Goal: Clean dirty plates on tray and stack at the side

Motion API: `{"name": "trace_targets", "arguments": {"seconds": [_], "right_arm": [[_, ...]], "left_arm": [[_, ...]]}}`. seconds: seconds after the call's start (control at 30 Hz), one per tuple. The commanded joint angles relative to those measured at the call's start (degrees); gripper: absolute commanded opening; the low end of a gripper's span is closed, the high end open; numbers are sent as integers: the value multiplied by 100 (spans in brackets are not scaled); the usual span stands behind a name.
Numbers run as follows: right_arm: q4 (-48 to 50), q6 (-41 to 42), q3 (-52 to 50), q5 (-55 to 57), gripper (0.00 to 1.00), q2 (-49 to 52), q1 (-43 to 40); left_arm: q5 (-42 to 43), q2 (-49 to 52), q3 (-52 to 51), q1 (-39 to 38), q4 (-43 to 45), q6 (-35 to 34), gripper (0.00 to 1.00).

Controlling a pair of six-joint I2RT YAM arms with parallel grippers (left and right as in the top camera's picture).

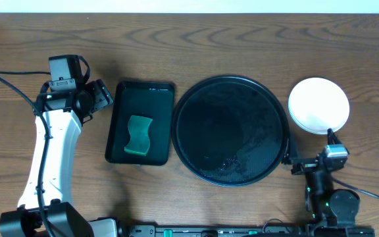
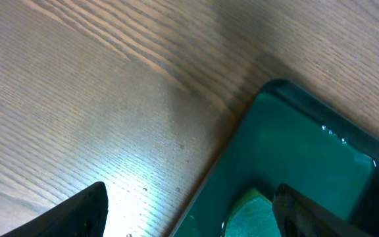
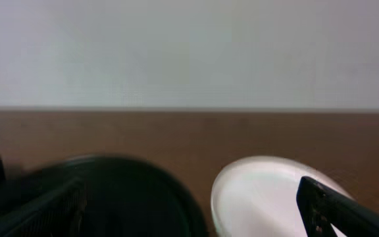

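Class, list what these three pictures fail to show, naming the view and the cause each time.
- Overhead: whether other plates lie under the white plate; it is seen from straight above.
- Left wrist: most of the sponge, cut off by the bottom edge.
- Right wrist: the black tray, blurred and cut off below; its surface cannot be judged.

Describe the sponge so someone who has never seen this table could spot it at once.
Find the big round black tray mid-table in the overhead view. Beside it, to the picture's left, sits a smaller rectangular dark green tray. The sponge lies inside it: the only light green, wavy-edged block.
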Motion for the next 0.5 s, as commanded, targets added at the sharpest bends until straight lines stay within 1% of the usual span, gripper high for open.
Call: {"name": "trace_targets", "arguments": {"seconds": [0.0, 0.47], "right_arm": [[-361, -282, -11, -26, 99, -33, -44], [-339, -280, -11, -44, 99, -31, -35]], "left_arm": [[-50, -31, 79, 26, 0, -52, 80], [-50, -28, 79, 26, 0, -52, 80]]}}
